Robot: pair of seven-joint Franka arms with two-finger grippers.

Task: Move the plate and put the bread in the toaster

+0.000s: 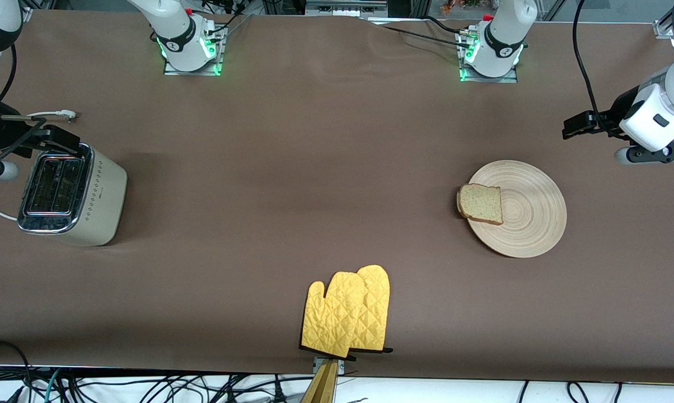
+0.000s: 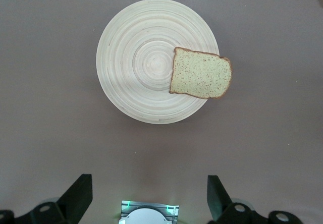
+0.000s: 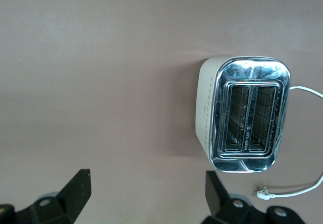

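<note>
yellow oven mitts [image 1: 346, 314], brown tablecloth [image 1: 292, 184]

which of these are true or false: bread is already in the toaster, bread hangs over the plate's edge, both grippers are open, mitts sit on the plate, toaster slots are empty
1. The bread is in the toaster. False: it lies on the plate, toward the left arm's end of the table.
2. The bread overhangs the plate's rim. True.
3. The left gripper and right gripper are both open. True: neither holds anything.
4. The yellow oven mitts lie on the plate. False: they lie on the table, nearer the front camera than the plate.
5. The toaster's slots are empty. True.
</note>
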